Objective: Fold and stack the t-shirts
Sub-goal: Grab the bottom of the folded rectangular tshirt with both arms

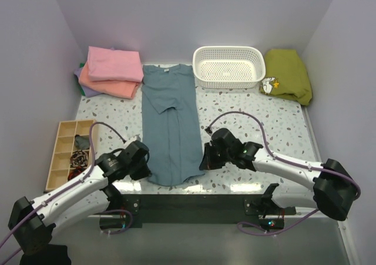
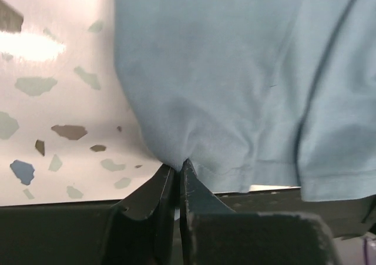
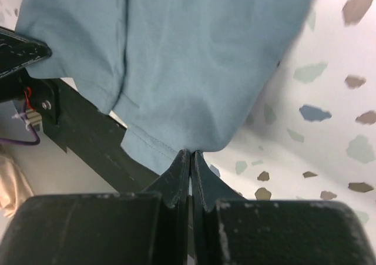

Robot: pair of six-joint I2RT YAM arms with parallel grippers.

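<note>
The blue-grey t-shirt [image 1: 170, 121] lies lengthwise on the speckled table, sides folded in, collar with its white label at the far end. My left gripper [image 1: 145, 170] is shut on the shirt's near left hem corner [image 2: 176, 153]. My right gripper [image 1: 202, 162] is shut on the near right hem corner [image 3: 194, 141]. Both hold the cloth close to the table's near edge. A folded stack of pink [image 1: 114, 63], salmon-orange [image 1: 108, 84] and lavender [image 1: 88, 90] shirts sits at the back left.
A white perforated basket [image 1: 229, 66] stands at the back centre. An olive-green garment [image 1: 288, 74] lies at the back right. A wooden compartment tray [image 1: 66, 150] with small items sits at the left edge. The black table rail [image 1: 188, 203] runs along the front.
</note>
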